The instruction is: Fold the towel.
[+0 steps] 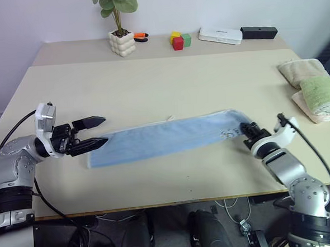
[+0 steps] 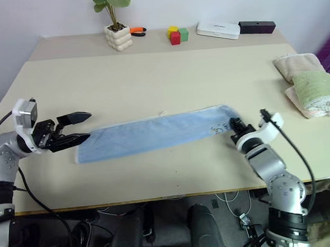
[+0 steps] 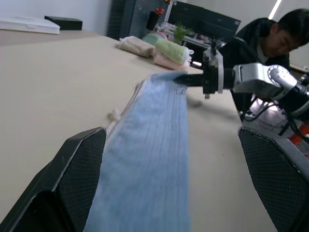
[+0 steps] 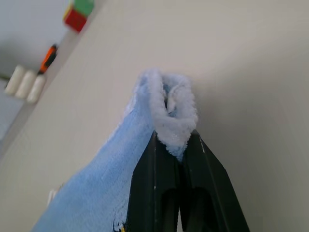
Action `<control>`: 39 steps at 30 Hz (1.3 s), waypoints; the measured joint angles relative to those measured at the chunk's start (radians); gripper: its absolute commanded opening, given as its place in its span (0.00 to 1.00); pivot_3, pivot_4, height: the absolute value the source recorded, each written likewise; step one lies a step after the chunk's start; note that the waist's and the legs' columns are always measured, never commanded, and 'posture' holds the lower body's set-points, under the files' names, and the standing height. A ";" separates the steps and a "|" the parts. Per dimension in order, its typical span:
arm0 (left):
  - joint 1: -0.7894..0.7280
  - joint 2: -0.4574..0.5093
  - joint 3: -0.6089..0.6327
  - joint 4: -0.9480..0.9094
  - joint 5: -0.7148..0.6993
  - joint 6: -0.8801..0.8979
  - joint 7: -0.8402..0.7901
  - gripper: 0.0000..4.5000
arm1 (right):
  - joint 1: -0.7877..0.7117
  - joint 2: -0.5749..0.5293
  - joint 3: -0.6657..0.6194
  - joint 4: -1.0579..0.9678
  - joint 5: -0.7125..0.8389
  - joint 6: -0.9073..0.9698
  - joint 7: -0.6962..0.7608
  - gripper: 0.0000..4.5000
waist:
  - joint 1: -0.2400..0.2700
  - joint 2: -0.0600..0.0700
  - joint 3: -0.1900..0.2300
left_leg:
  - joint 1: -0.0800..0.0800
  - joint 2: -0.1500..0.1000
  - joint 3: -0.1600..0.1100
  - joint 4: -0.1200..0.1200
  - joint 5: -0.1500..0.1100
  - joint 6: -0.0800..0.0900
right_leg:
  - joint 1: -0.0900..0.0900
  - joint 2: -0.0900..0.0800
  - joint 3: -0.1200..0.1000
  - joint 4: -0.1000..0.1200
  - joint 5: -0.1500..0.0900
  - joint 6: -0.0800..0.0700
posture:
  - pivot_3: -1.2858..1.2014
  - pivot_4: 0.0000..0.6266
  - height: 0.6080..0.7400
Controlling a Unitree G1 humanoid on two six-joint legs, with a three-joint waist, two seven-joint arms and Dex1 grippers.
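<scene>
Fingers of my right gripper (image 4: pixel 179 145) are pinched together on a bunched corner of the towel (image 1: pixel 166 137), at its end toward the desk's (image 1: pixel 151 85) right edge, beside the small dark print. From that grip the light-blue strip runs flat across the desk, nearer the front edge than the back, to my left gripper (image 1: pixel 96 132), whose fingers stand wide apart with the lower fingertip (image 1: pixel 100 142) just at the towel's other end and nothing held between them. Folded beige and green towels (image 1: pixel 314 89) lie stacked together by the right edge.
</scene>
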 measured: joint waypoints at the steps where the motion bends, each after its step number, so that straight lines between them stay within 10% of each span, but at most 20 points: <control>1: -0.002 0.000 0.000 0.000 0.000 -0.001 0.000 1.00 | 0.000 0.001 0.000 0.003 -0.001 0.002 0.002 0.00 | -0.001 0.000 0.000 | 0.000 0.000 0.000 0.000 0.000 0.000 | 0.000 0.000 0.000 0.000 0.000 0.000 | 0.52 0.24 0.96; 13: -0.012 -0.034 -0.004 0.018 0.007 -0.034 0.001 1.00 | -0.013 -0.221 -0.076 0.014 -0.260 -0.018 0.160 0.00 | -0.004 0.002 0.001 | 0.000 -0.001 0.000 0.000 0.000 0.001 | 0.000 0.000 0.000 0.000 0.000 0.001 | 0.52 0.24 0.96; 39: 0.001 -0.039 -0.008 -0.004 0.011 -0.039 0.024 1.00 | -0.053 -0.445 0.543 -0.284 -0.878 -0.140 0.853 0.00 | 0.002 0.002 0.001 | -0.001 -0.001 0.000 0.001 0.000 0.001 | -0.001 0.000 0.000 0.000 0.000 -0.001 | 0.52 0.24 0.96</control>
